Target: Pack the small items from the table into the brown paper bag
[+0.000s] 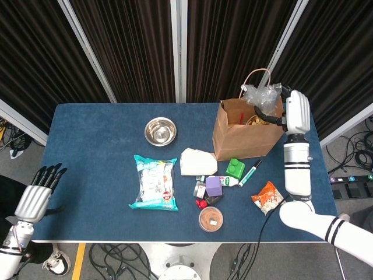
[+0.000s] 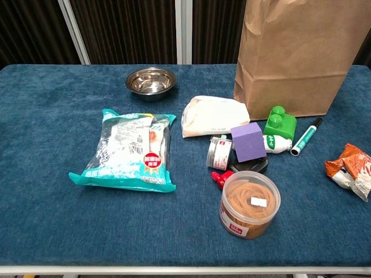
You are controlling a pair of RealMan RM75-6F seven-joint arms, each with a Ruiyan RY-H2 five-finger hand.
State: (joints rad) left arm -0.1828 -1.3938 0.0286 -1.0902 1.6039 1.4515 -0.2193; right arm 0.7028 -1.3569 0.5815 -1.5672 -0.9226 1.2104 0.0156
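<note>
The brown paper bag (image 1: pixel 242 137) (image 2: pixel 293 52) stands open at the back right of the blue table (image 1: pixel 99 146). My right hand (image 1: pixel 290 111) hovers at the bag's right rim and holds a crumpled clear plastic packet (image 1: pixel 260 96) over the opening. In front of the bag lie a white pouch (image 1: pixel 197 161) (image 2: pixel 213 116), a green block (image 1: pixel 236 168) (image 2: pixel 280 122), a marker (image 1: pixel 250 172) (image 2: pixel 306 136), a purple cube (image 1: pixel 214 185) (image 2: pixel 249 141), a small tin (image 2: pixel 218 152), a tub of rubber bands (image 1: pixel 210 219) (image 2: pixel 249 204) and an orange snack packet (image 1: pixel 267 197) (image 2: pixel 349 170). My left hand (image 1: pixel 36 195) hangs off the table's left edge, fingers apart and empty.
A steel bowl (image 1: pixel 160 130) (image 2: pixel 151 82) sits at the back centre. A teal wet-wipes pack (image 1: pixel 155 182) (image 2: pixel 128 150) lies in the middle left. A small red item (image 2: pixel 220 177) lies by the tub. Dark curtains hang behind the table.
</note>
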